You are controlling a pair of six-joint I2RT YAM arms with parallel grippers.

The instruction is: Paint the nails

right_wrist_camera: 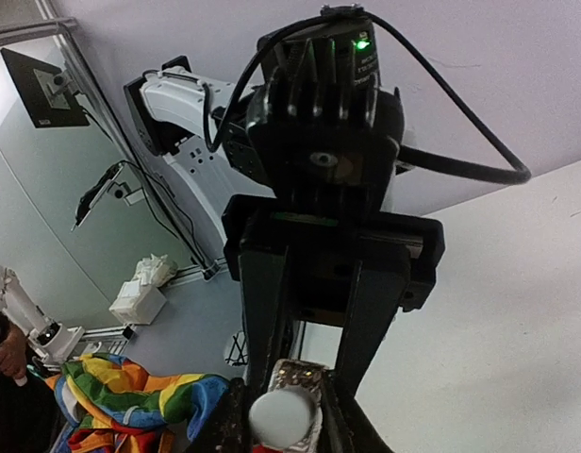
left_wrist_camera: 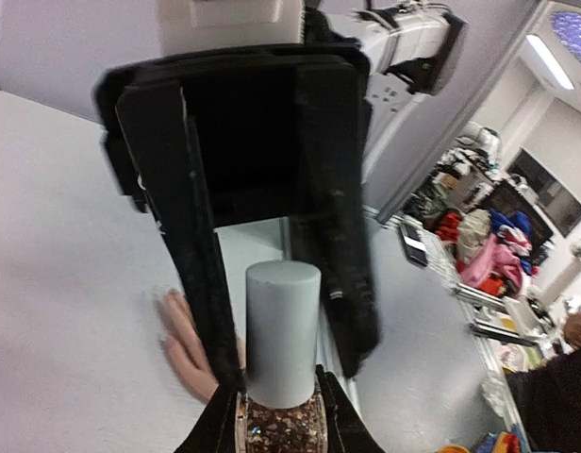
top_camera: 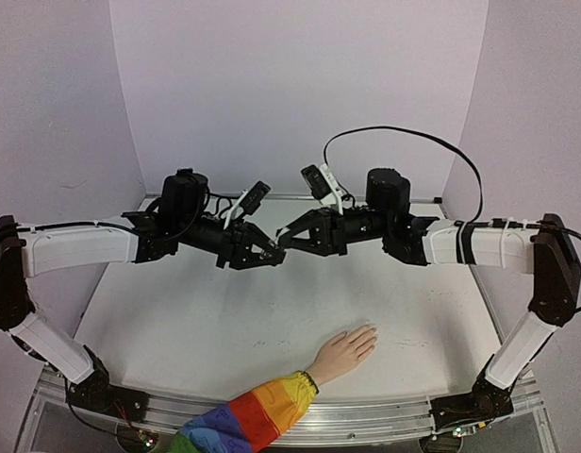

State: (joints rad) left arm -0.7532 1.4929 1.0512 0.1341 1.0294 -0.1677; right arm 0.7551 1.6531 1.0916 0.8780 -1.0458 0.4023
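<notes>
Small flesh-coloured hand (top_camera: pixel 345 351) in a rainbow-striped sleeve (top_camera: pixel 253 415) is lying flat on the white table (top_camera: pixel 177 321), near its front edge, right of centre. Its long axis is running diagonally: sleeve at the near edge, fingers pointing away and toward the right arm's side. The nails (top_camera: pixel 369 333) are sitting at that far-right end, too small to make out singly.

Both arms are meeting tip to tip above mid-table, well apart from the hand. Left gripper (top_camera: pixel 270 253) is clamping a small glass polish bottle (left_wrist_camera: pixel 283 427) of brown glitter. Right gripper (top_camera: pixel 286 241) is straddling the bottle's pale grey cylindrical cap (left_wrist_camera: pixel 283 326); cannot tell whether it is pinching it.
</notes>
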